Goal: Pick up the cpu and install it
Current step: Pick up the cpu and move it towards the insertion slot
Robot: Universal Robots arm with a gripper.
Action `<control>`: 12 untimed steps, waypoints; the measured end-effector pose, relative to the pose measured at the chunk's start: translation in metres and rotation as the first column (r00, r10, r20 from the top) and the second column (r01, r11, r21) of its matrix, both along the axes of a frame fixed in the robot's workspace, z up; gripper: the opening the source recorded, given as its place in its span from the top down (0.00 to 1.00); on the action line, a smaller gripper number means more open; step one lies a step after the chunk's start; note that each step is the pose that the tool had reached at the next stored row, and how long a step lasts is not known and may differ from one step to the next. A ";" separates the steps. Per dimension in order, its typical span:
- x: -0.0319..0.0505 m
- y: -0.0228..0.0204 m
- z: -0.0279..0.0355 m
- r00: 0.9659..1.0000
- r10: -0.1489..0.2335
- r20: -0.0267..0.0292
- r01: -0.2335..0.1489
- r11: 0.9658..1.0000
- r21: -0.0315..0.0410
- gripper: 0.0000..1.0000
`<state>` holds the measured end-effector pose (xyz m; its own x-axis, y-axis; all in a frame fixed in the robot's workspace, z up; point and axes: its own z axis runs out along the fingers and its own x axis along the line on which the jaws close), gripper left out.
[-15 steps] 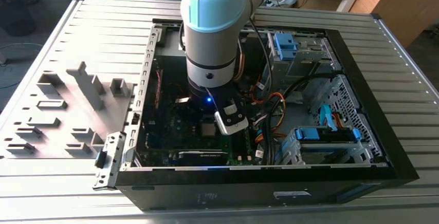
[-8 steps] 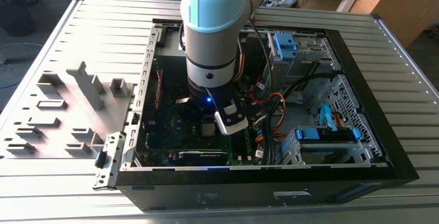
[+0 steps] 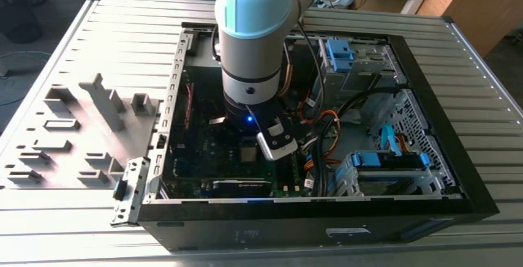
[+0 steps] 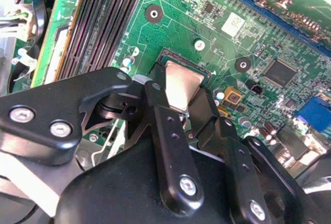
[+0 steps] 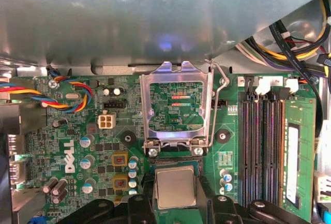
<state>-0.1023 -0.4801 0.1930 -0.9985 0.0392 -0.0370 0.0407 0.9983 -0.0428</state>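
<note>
My claw (image 4: 183, 102) is down inside the open computer case (image 3: 310, 213), low over the green motherboard (image 5: 227, 158), and it is closed to a narrow span on the cpu (image 4: 181, 84). Its two black fingers (image 4: 164, 125) press against opposite edges of the chip, so that the pale metal top shows between them in both wrist views. The cpu sits directly over the dark socket (image 5: 176, 163), and a thin strip of the socket's rim shows past the chip's far edge. From these pictures I cannot tell whether the chip is fully seated or hovers a hair above the contacts. Just beyond the socket, the metal hold-down frame (image 5: 170, 70) stands swung open, with its wire lever (image 5: 222, 87) raised beside it, so nothing blocks the seat. The long memory slots (image 5: 264, 146) run alongside, near the socket but clear of my fingers. I judge that picking up is done and I am in the placing step, close to the end of it. As I read it, this step calls for keeping the chip level and square to the socket with no sideways drag, because a tilted corner could bend the contacts. The case rests on the slatted metal table (image 3: 65, 233).
</note>
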 end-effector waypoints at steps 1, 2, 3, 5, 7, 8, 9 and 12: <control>0.0000 0.0000 0.0000 1.000 0.000 0.000 0.000 1.000 0.000 0.56; 0.0000 0.0000 0.0000 1.000 0.000 0.000 0.000 1.000 0.000 0.56; 0.0000 0.0000 0.0000 1.000 0.000 0.000 0.000 1.000 0.000 0.56; 0.0000 -0.0001 -0.0002 1.000 0.000 0.000 0.000 1.000 0.000 0.56; 0.0000 -0.0001 -0.0005 1.000 0.000 0.000 0.000 1.000 0.000 0.56; -0.0001 -0.0001 -0.0006 1.000 0.000 0.000 0.000 1.000 0.000 0.56; 0.0000 0.0000 -0.0007 1.000 0.000 0.000 0.000 1.000 0.000 0.56; 0.0000 0.0000 -0.0008 1.000 0.000 0.000 0.000 1.000 0.000 0.56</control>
<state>-0.1023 -0.4801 0.1922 -0.9986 0.0388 -0.0369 0.0404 0.9983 -0.0430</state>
